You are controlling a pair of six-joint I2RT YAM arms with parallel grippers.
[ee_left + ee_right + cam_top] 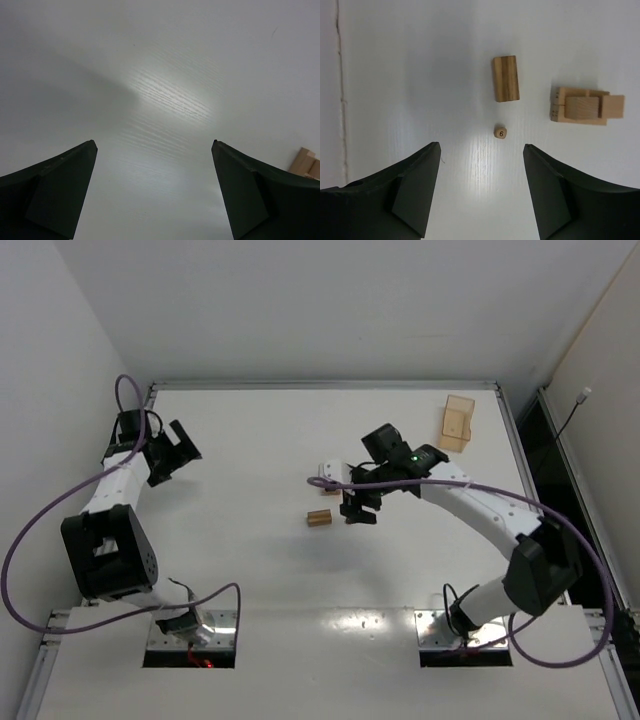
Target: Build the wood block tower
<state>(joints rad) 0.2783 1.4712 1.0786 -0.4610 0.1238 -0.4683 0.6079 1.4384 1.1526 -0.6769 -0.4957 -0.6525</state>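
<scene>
Well | right jaws spread | tiny cube (500, 132) apart from bar (506, 78), stack (580, 107)

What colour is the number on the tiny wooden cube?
Black, printed on the light-brown tiny cube. It shows best in the right wrist view.
</scene>
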